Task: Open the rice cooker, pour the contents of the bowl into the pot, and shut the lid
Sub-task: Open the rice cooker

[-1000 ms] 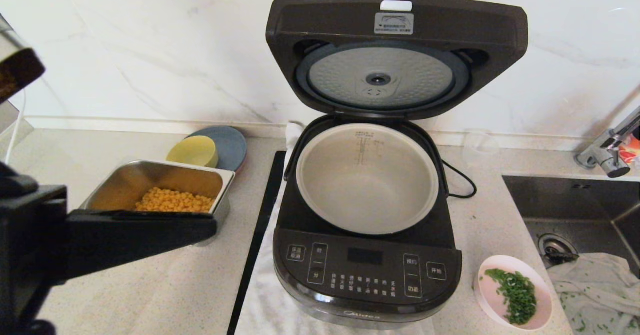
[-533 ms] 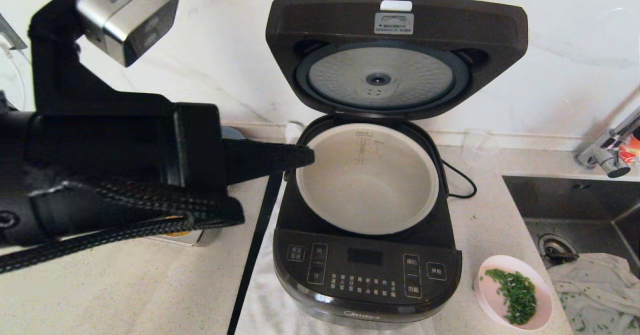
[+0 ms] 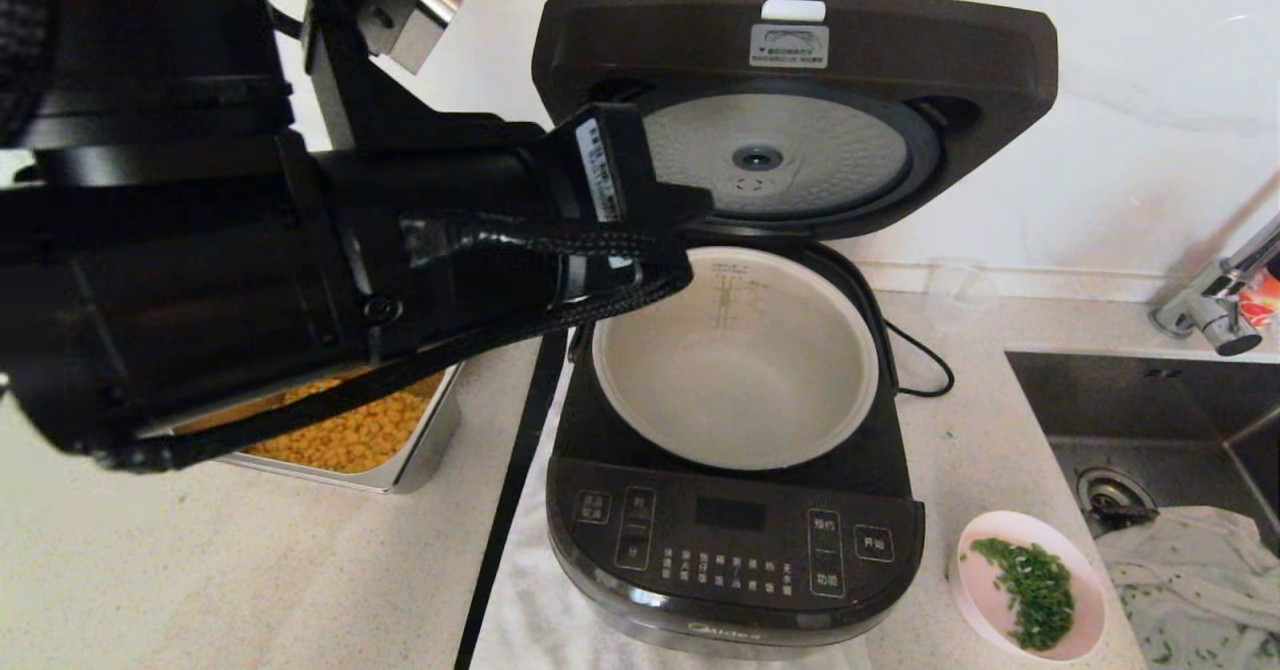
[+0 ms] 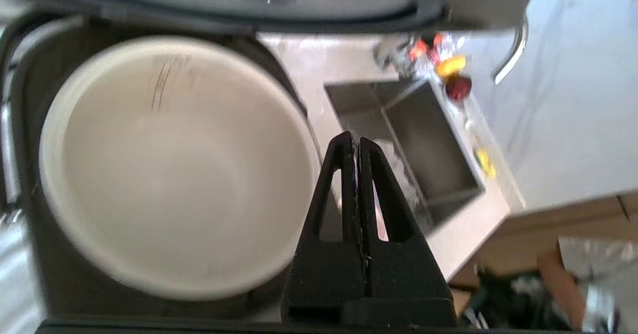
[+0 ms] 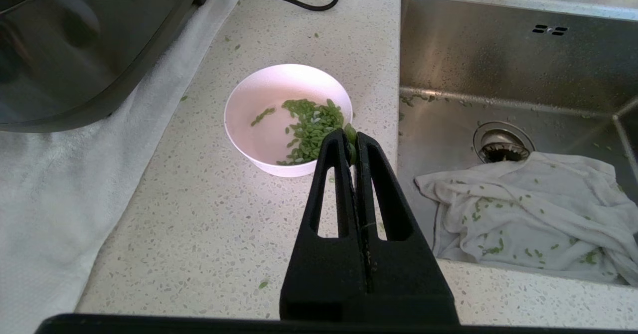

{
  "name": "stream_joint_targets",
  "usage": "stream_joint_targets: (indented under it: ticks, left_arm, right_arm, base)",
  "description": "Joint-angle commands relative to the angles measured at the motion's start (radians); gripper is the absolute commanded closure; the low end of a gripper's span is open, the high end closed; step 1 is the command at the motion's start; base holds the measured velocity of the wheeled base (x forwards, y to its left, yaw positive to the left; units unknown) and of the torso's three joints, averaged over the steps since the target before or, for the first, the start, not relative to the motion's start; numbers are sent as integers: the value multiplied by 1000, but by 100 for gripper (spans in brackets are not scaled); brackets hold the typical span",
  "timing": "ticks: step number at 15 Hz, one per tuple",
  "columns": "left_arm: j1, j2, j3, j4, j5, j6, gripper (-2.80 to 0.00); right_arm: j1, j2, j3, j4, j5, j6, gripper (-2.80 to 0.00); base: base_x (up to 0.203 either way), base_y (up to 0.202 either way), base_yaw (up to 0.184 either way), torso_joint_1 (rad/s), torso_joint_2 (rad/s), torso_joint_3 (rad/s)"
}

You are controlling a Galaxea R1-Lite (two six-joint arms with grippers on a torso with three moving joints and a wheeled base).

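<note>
The glossy black boxy rice cooker (image 3: 735, 510) sits at the frame's centre, its hinged black lid (image 3: 795, 110) standing upright and the round light-grey pot (image 3: 735, 360) bare inside. The small pale-pink bowl of chopped green herb (image 3: 1030, 585) rests at lower right, beside the steel sink (image 3: 1150, 410). The left arm stretches across from the upper left, level above the pot's rim; its left gripper (image 4: 357, 144) is clenched on nothing. The right gripper (image 5: 352, 142) hangs above the bowl's edge, fingers pressed together.

Tray (image 3: 420, 455) left of rice cooker (image 3: 735, 550); bowl (image 3: 1030, 585) right (sink (image 3: 1140, 400) beyond).
</note>
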Motion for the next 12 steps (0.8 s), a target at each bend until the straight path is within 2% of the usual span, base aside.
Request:
stream_joint_targets:
  ticks: [1, 3, 6, 10, 12]
  left_arm:
    - [-4, 74, -58, -9, 24, 0, 0]
    - [-4, 117, -114, -10, 79, 17, 0]
    - [-3, 172, -134, -39, 94, 79, 0]
    - [0, 235, -157, -158, 128, 142, 0]
    - [0, 280, -203, -203, 172, 186, 0]
  right_arm:
    - [1, 0, 0, 0, 0, 0, 0]
    - [0, 0, 0, 0, 0, 0, 0]
    - [0, 0, 0, 0, 0, 0, 0]
    - [0, 0, 0, 0, 0, 0, 0]
    - [0, 0, 0, 0, 0, 0, 0]
  base:
    - [0, 0, 0, 0, 0, 0]
    - [0, 0, 0, 0, 0, 0]
    - [0, 0, 0, 0, 0, 0]
    - [0, 0, 0, 0, 0, 0]
    - [0, 0, 0, 0, 0, 0]
